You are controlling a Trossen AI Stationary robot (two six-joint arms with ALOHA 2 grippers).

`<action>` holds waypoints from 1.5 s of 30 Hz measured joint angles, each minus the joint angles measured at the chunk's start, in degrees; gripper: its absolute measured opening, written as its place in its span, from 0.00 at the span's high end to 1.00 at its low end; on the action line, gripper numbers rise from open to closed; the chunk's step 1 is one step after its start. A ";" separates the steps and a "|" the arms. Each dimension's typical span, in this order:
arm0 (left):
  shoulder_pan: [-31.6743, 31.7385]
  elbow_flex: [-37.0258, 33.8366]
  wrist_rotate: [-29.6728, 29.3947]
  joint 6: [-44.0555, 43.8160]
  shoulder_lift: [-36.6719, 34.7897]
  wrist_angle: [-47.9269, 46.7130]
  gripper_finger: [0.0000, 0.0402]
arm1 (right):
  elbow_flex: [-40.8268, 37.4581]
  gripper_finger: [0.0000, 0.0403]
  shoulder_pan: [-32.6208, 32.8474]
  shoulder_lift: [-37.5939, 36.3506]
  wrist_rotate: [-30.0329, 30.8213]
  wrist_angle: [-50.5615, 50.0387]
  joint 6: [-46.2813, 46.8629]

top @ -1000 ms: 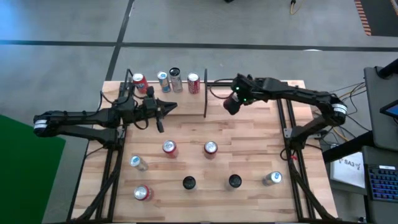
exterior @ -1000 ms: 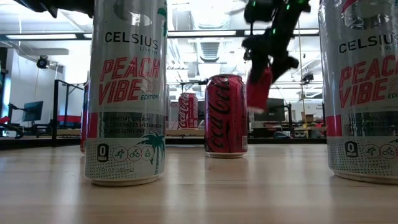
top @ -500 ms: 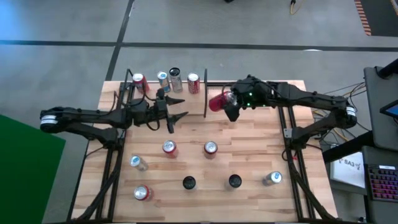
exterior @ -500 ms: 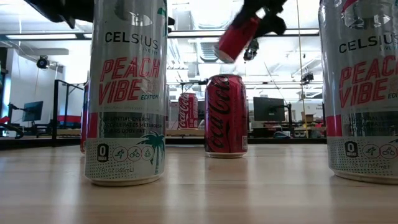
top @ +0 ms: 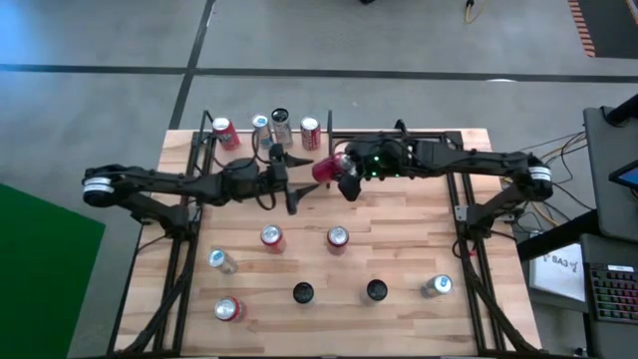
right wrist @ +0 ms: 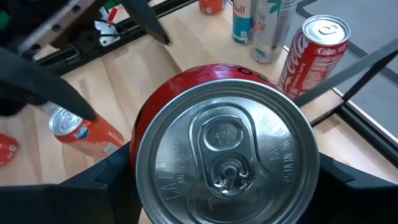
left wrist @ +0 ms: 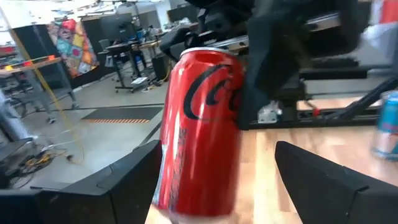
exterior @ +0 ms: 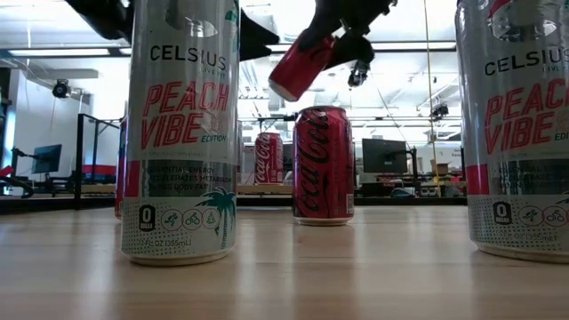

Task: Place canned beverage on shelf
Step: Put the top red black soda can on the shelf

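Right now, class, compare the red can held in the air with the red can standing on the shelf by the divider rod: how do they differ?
The held red can is off the table, gripped by the right gripper; the shelf red can stands free on the shelf. The held can is tipped over at a slant; the shelf can is upright. The left gripper, fingers open, faces the held can, not the shelf can. Both are red with silver tops.

Glossy metal can [right wrist: 227, 149] (matt wood table [top: 399, 249])

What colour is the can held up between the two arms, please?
Red, with a silver top; the can shows best in the left wrist view.
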 joint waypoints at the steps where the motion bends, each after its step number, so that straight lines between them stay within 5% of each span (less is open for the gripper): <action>1: 0.00 0.64 -0.76 0.25 0.79 -0.13 0.26 | 0.00 0.30 0.01 0.37 -0.01 0.25 -0.04; 21: 0.11 5.70 -2.27 -0.92 8.77 -1.96 0.25 | -0.11 0.30 0.00 1.59 -0.04 1.92 -1.47; 36: 0.00 5.95 -4.02 -1.30 9.01 -3.49 0.12 | -0.11 0.30 0.02 1.59 -0.15 4.99 -1.51; 45: -0.04 5.86 -5.75 2.91 9.12 -2.55 0.23 | -0.09 0.30 0.02 1.55 -0.06 5.92 -1.69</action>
